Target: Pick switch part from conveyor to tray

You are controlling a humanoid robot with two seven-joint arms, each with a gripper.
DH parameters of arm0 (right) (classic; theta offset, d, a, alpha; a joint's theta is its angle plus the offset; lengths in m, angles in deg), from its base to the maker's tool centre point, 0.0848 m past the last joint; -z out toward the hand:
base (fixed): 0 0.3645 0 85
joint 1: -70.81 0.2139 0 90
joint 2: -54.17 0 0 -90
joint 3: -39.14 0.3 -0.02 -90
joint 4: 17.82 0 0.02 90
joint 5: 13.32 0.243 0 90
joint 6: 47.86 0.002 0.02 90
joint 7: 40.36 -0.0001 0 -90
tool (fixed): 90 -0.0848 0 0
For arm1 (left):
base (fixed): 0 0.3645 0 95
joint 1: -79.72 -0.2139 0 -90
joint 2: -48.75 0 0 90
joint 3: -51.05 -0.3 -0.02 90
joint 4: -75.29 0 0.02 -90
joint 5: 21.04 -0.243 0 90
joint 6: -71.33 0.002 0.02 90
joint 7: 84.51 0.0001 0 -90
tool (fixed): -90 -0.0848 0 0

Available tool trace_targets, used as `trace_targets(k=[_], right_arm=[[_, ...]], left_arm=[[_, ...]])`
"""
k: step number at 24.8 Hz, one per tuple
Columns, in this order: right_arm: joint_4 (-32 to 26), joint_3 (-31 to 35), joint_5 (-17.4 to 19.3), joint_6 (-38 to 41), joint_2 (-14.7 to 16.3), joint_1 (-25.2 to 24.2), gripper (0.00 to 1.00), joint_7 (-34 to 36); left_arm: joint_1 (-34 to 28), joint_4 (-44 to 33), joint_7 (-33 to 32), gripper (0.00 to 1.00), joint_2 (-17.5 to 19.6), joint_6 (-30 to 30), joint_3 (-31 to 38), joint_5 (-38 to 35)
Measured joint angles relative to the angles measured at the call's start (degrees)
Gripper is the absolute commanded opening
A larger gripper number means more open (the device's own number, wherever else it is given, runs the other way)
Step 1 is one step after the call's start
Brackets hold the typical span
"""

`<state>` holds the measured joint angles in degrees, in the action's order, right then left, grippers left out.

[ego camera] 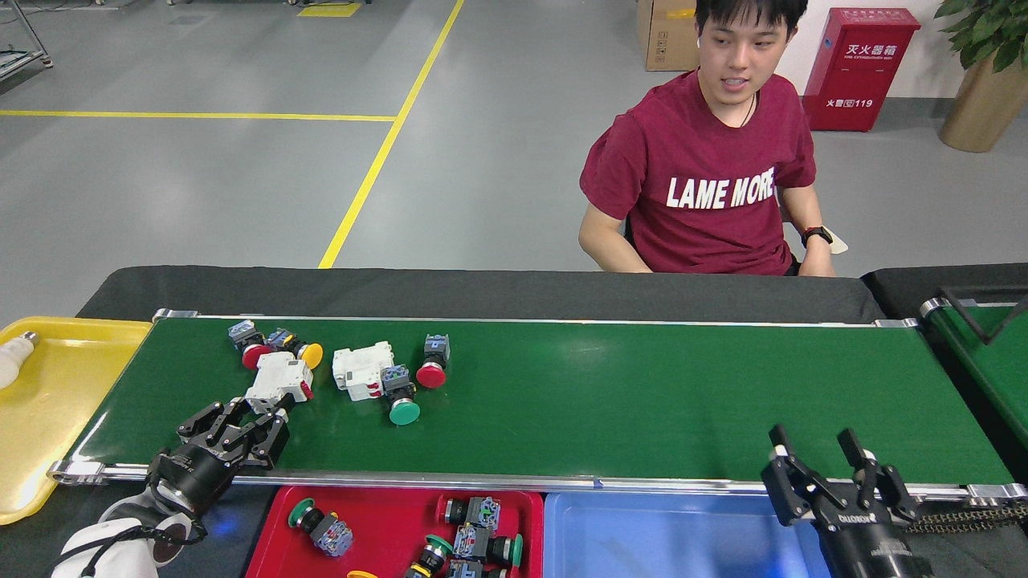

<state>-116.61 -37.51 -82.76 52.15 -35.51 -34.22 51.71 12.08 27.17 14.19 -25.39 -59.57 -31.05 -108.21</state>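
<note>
On the long green conveyor [642, 401] several switch parts lie at the left. They are a red push button [250, 352], a yellow one [310, 354], a white breaker [361, 369], a green button [401, 400] and another red button [433, 368]. A second white breaker [279, 382] sits at the fingertips of my left gripper [250, 417], which is shut on it and holds it tilted, overlapping the yellow button. My right gripper [821, 459] stands open and empty over the conveyor's near rail at the right. The red tray [385, 522] below holds several push buttons.
An empty blue tray [658, 538] lies beside the red one. A yellow tray [56, 401] with a light bulb [10, 361] sits at the left. A second green belt [996, 361] starts at the right. A person [707, 185] sits behind the conveyor.
</note>
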Motion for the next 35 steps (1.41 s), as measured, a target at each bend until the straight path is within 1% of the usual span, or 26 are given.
trace_targets(k=[2,3,5,7,11,13,15,17,18,20,21,22,23,26,30,32,35], right_arm=[[-0.4,0.0,-0.7,-1.3,0.0,-1.1,0.92,1.4],[-0.4,0.0,-1.6,-2.3,0.0,-1.1,0.92,1.9],[-0.4,-0.3,-3.7,-4.8,-0.3,-0.9,0.92,2.0],[-0.4,-1.7,-4.8,-6.2,-0.8,-0.9,0.92,2.0],[-0.6,-7.1,-5.5,-7.0,-0.5,-1.5,0.94,2.1],[-0.7,-8.1,-5.6,-6.7,1.9,-2.1,0.94,2.1],[-1.0,-8.1,-5.6,-5.3,3.6,-2.1,0.94,2.1],[-1.1,-8.2,-5.6,-4.2,3.8,-2.1,0.94,2.1],[-1.1,-8.2,-5.6,-3.9,3.8,-2.1,0.94,2.1],[-1.2,-8.2,-5.6,-3.6,3.8,-2.1,0.94,2.1],[-1.2,-8.2,-5.6,-3.5,3.8,-2.1,0.94,2.1],[-1.2,-8.2,-5.6,-3.5,3.8,-2.1,0.94,2.1],[-1.2,-8.2,-5.6,-3.5,3.7,-2.1,0.94,2.1],[-1.2,-8.2,-5.6,-3.2,3.7,-2.1,0.94,2.2],[-1.4,-6.0,-5.6,-3.5,3.7,-2.1,0.94,2.2],[-1.5,-4.9,-5.6,-3.6,3.7,-2.1,0.94,2.3],[-1.6,-4.8,-5.6,-3.6,3.7,-2.1,0.94,2.3]], left_arm=[[-2.0,-5.0,0.2,0.1,0.2,-2.1,0.1,1.6],[-3.7,-8.6,0.2,0.1,0.2,-2.6,0.1,2.0],[-8.2,-16.2,0.1,0.1,0.1,-3.3,-0.1,2.2],[-14.1,-24.4,-0.3,0.1,-1.3,-3.5,-1.7,2.2],[-20.8,-37.4,-3.2,0.1,-7.8,-3.9,-10.7,0.9],[-23.5,-41.7,-6.0,0.11,-11.3,-3.9,-14.5,-2.1],[-24.9,-43.4,-7.5,0.13,-15.6,-3.9,-17.6,-6.6],[-26.3,-44.2,-8.3,0.21,-19.4,-3.9,-20.0,-11.4],[-27.3,-44.7,-8.6,0.28,-20.8,-3.9,-20.8,-13.2],[-27.9,-44.7,-9.2,0.6,-21.9,-4.3,-22.1,-14.8],[-27.9,-44.8,-9.9,0.8,-22.0,-3.1,-22.9,-15.0],[-28.0,-44.9,-10.4,0.97,-22.0,-1.6,-23.7,-15.0],[-28.1,-44.9,-10.7,1.0,-22.0,0.3,-24.6,-15.0],[-28.2,-45.3,-11.3,1.0,-22.0,4.3,-26.9,-14.9],[-28.6,-46.6,-11.5,1.0,-22.0,6.0,-26.6,-14.4],[-29.2,-49.4,-11.5,1.0,-22.0,7.6,-22.9,-12.9],[-29.9,-51.5,-11.6,1.0,-21.9,10.1,-9.1,-6.5]])
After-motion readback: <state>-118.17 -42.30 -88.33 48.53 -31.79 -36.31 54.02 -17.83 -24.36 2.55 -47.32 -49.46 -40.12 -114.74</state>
